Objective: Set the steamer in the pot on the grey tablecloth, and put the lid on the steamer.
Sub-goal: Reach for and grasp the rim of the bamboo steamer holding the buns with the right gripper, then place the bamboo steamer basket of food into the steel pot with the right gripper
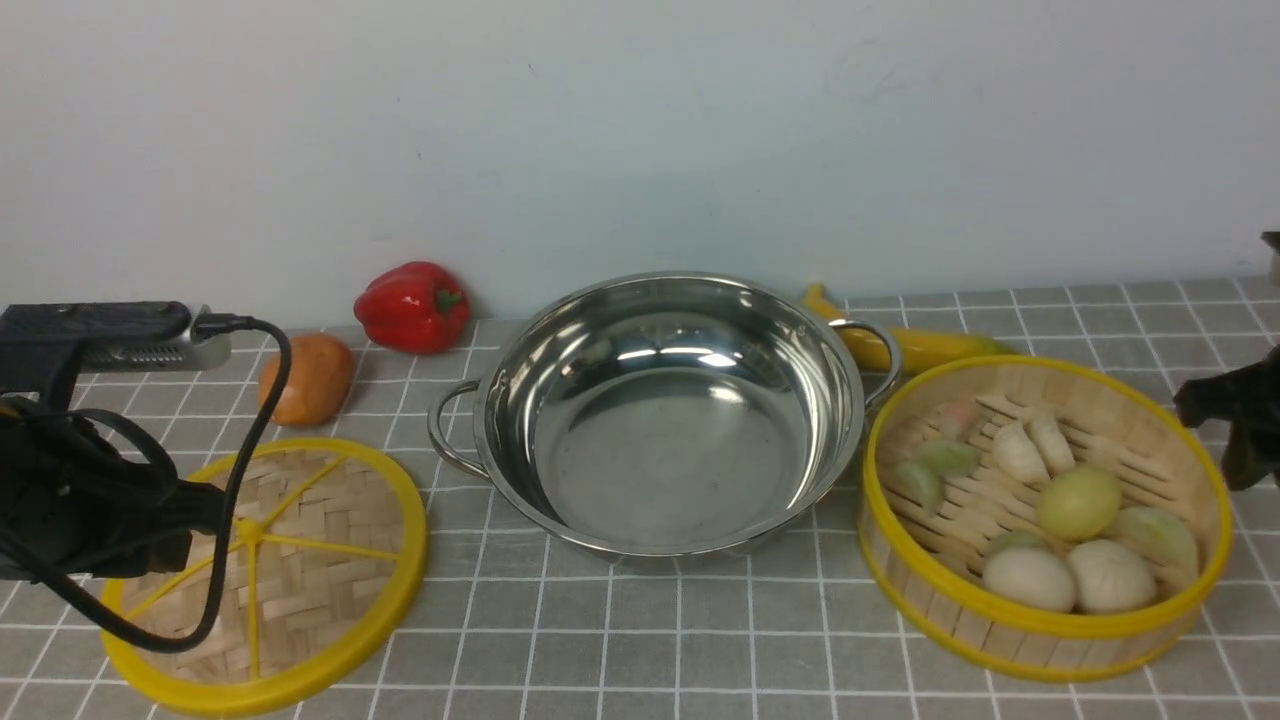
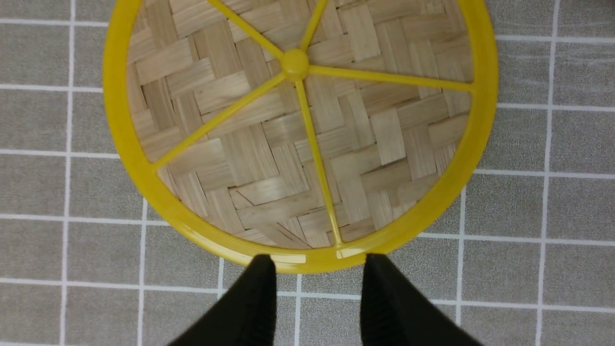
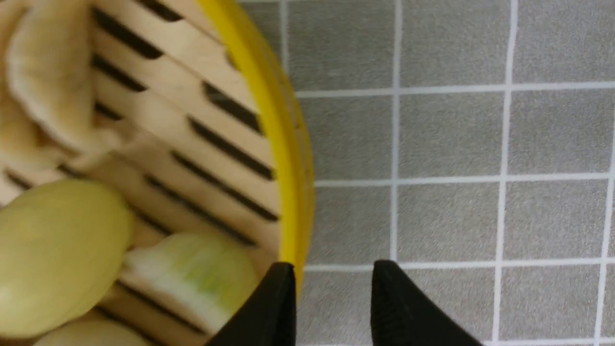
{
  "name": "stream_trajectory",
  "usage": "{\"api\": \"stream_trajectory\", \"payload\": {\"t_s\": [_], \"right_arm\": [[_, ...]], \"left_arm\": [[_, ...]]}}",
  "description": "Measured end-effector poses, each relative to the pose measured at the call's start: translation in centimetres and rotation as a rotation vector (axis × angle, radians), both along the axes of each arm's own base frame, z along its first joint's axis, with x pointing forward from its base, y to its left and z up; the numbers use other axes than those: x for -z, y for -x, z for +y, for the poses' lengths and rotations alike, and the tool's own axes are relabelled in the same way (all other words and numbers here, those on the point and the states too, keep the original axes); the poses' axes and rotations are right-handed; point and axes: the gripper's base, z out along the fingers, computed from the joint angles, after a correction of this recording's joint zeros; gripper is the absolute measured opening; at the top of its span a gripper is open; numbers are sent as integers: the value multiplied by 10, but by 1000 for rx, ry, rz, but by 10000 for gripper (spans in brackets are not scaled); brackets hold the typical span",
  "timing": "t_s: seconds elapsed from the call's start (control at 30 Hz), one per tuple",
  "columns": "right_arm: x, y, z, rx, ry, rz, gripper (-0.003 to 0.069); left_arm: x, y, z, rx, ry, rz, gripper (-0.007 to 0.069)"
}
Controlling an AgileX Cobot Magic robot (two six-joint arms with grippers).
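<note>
The left gripper (image 2: 317, 262), its fingers spread and pinching nothing, is being held above the lid (image 1: 255, 610), which is lying beneath it on the grey tablecloth (image 1: 740, 660). The right gripper (image 3: 335, 264) is being kept spread and empty at the rim of the steamer (image 1: 1000, 625), in which food pieces (image 1: 1078, 503) are being held. The pot (image 1: 670, 450) is being supported by the cloth between the two grippers, nearer the wall than the lid.
</note>
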Motion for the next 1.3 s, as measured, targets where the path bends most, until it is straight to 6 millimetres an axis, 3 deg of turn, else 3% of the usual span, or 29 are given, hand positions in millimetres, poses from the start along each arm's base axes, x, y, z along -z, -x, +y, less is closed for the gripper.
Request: {"api": "stream_trajectory", "payload": {"t_s": [0.43,0.7,0.83,0.9,1.07,1.3], "right_arm": [[8,-7,4,-27,-79,-28,242],[35,-15,3,-25,-78,19,237],[40,-16,3,-22,-79,31,150],[38,-16,3,-17,-78,37,76],[27,-16,0,-44,-43,99,73],[-26,-16,-3,-59,-19,96,74]], "left_arm": [[0,0,0,2,-1,-1,243],[0,0,0,2,-1,-1,243],[0,0,0,2,-1,-1,243],[0,0,0,2,-1,-1,243],[0,0,0,2,-1,-1,243],[0,0,0,2,-1,-1,243]]}}
